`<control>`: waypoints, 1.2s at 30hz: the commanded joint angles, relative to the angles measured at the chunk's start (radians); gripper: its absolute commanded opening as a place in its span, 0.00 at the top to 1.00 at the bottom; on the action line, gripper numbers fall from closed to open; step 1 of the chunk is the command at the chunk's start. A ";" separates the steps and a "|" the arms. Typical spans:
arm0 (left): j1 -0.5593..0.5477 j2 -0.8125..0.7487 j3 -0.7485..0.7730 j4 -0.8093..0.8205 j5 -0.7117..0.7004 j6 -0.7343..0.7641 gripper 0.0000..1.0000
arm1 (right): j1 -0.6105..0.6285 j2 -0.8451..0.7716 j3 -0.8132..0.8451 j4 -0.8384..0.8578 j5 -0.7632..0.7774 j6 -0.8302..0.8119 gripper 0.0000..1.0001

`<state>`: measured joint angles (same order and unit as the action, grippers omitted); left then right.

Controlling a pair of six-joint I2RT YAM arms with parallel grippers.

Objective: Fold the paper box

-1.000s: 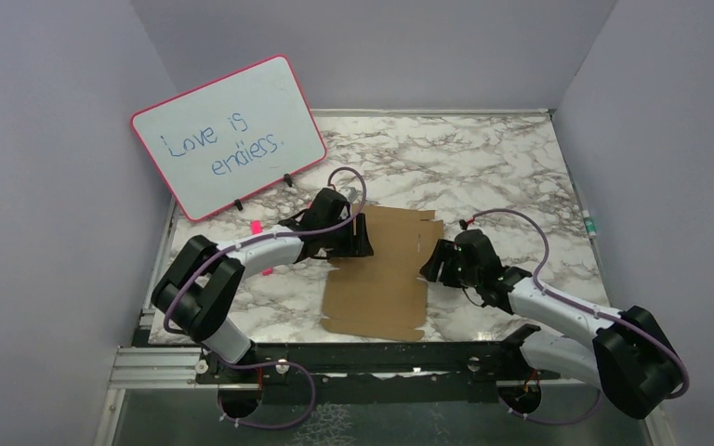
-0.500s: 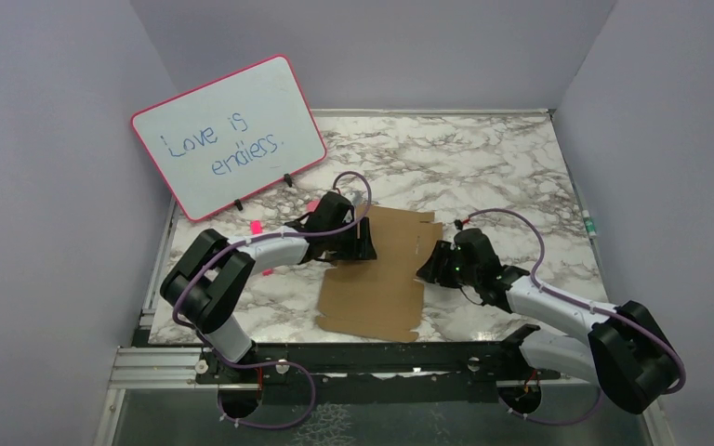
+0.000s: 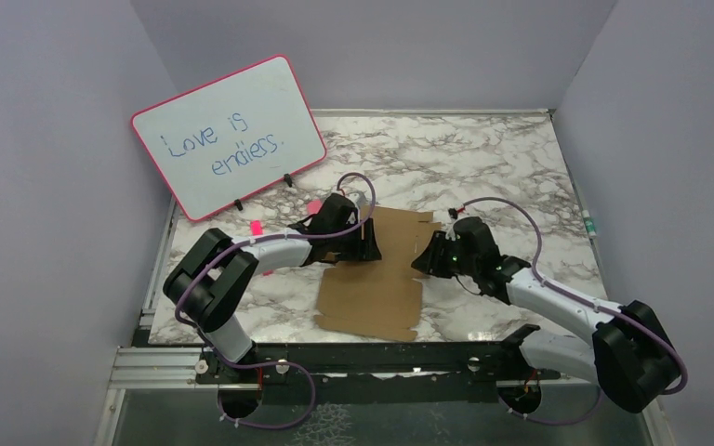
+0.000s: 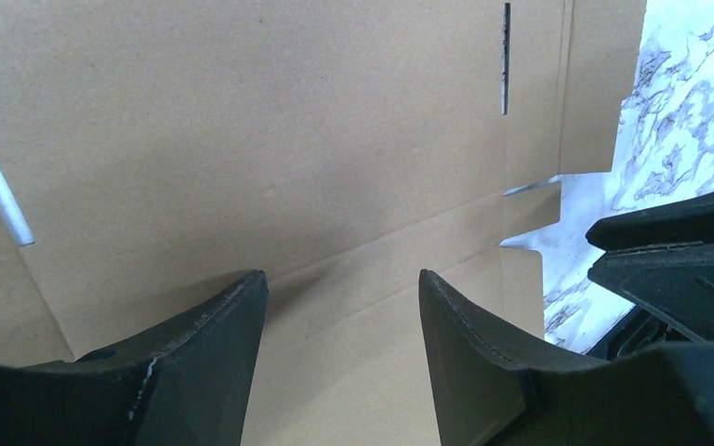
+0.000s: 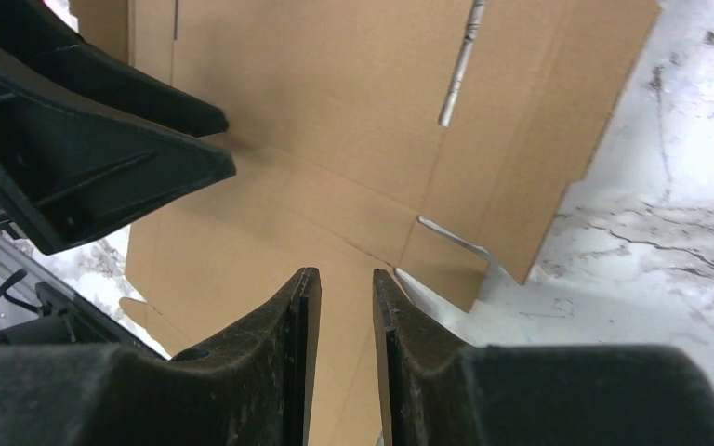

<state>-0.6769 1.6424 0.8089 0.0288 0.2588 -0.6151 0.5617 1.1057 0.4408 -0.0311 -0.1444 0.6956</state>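
Top external view: the paper box (image 3: 372, 283) is seen lying open and not folded on the marble table (image 3: 493, 167), near the front edge and between the two arms; the middle of its length is reached by both arms; the left gripper (image 3: 364, 243) is placed at the left side of the cardboard, and the right gripper (image 3: 425, 260) is placed at the right side; a pink-framed whiteboard (image 3: 228, 135) is propped up at the back left, well apart from the box, and blue words are written on it; a small bit of pink tape (image 3: 256, 227) is seen on the table beside the left arm.

From the left wrist, the left gripper's fingers (image 4: 214, 353) are seen held wide apart just over the brown cardboard, with nothing pinched between them; creases and slits are seen in the cardboard.

From the right wrist, the right gripper's fingers (image 5: 288, 362) are seen drawn close together with only a thin gap left; cardboard is seen through the gap, but it cannot be told if any of it is pinched.
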 commanded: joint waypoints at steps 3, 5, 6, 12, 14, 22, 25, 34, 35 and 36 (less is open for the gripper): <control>-0.018 0.023 -0.019 0.021 0.014 -0.014 0.37 | -0.002 0.071 0.061 0.022 -0.087 -0.028 0.68; -0.018 0.023 -0.020 0.022 0.013 -0.014 0.38 | -0.001 0.095 0.076 0.021 -0.088 -0.029 0.68; -0.019 0.023 -0.019 0.023 0.012 -0.014 0.38 | -0.001 0.101 0.086 0.003 -0.070 -0.027 0.68; -0.019 0.019 -0.024 0.025 0.005 -0.014 0.38 | -0.001 0.030 0.069 -0.135 0.122 -0.032 0.59; -0.019 0.022 -0.025 0.025 0.006 -0.011 0.37 | -0.002 0.011 0.053 -0.159 0.172 -0.032 0.58; -0.019 0.031 -0.025 0.029 0.006 -0.011 0.37 | -0.001 0.044 -0.037 -0.074 0.179 0.010 0.57; -0.019 0.035 -0.022 0.031 0.008 -0.013 0.37 | -0.002 0.072 -0.050 -0.026 0.150 0.017 0.57; -0.021 0.036 -0.035 0.042 0.009 -0.021 0.38 | -0.002 0.080 -0.054 0.076 0.006 0.014 0.60; -0.021 0.036 -0.037 0.043 0.009 -0.023 0.37 | -0.001 0.076 -0.050 0.075 -0.002 0.015 0.61; -0.021 0.036 -0.039 0.045 0.009 -0.024 0.38 | -0.002 0.069 -0.044 0.073 -0.010 0.015 0.62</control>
<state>-0.6895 1.6535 0.8017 0.0696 0.2600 -0.6308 0.5606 1.1801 0.3866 -0.0051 -0.0769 0.7067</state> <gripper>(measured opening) 0.625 0.396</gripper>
